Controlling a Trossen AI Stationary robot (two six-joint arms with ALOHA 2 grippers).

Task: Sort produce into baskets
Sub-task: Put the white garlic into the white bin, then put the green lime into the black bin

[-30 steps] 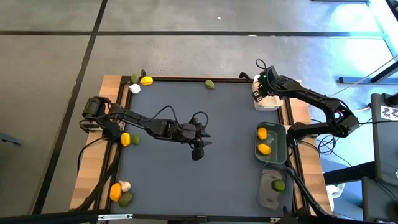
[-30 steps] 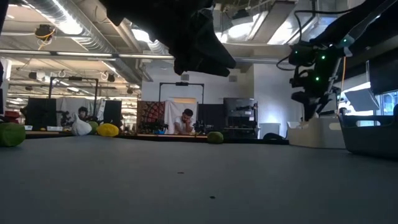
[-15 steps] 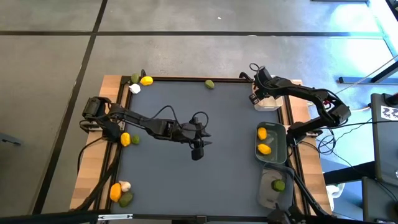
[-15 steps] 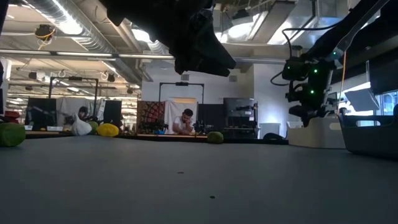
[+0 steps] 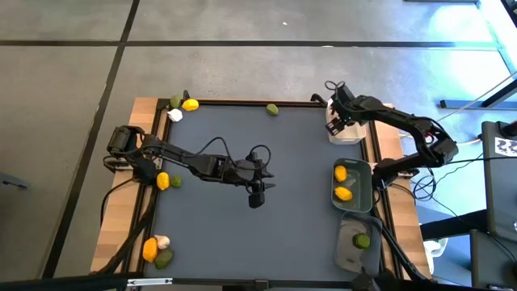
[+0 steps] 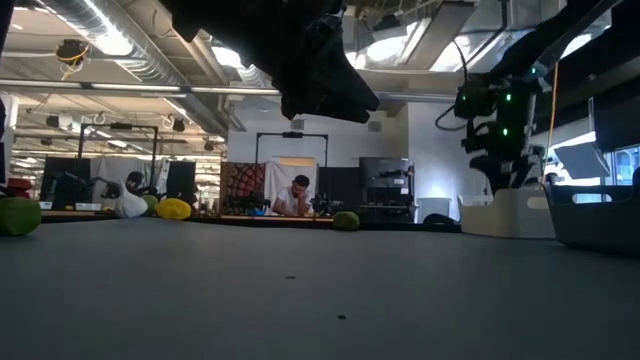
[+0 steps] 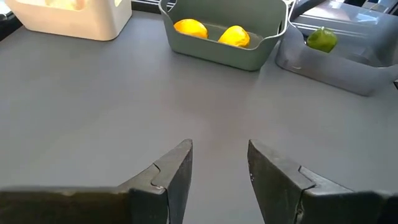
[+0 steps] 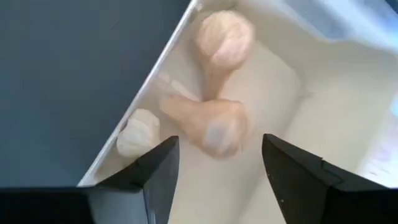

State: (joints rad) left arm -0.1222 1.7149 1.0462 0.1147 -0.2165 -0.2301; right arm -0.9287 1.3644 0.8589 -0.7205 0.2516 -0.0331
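My right gripper (image 5: 336,120) hangs open over the white basket (image 5: 349,134) at the table's far right. In the right wrist view its fingers (image 8: 219,142) stand above the basket, where three garlic bulbs (image 8: 214,124) lie. It touches nothing. My left gripper (image 5: 255,191) is open and empty above the middle of the table (image 7: 219,149). The dark grey-green basket (image 5: 365,187) holds two lemons (image 5: 342,173). The translucent grey basket (image 5: 349,250) holds a lime (image 5: 363,240).
Loose produce lies along the table's left side: a lemon (image 5: 191,104), a lime (image 5: 175,101) and a garlic (image 5: 174,115) at the far left corner, a lime (image 5: 273,109) at the far edge, a lemon (image 5: 162,181) at mid-left, and a lemon (image 5: 150,249), garlic and lime at the near left.
My right gripper has lowered a little while staying over the white basket. My left arm has kept still.
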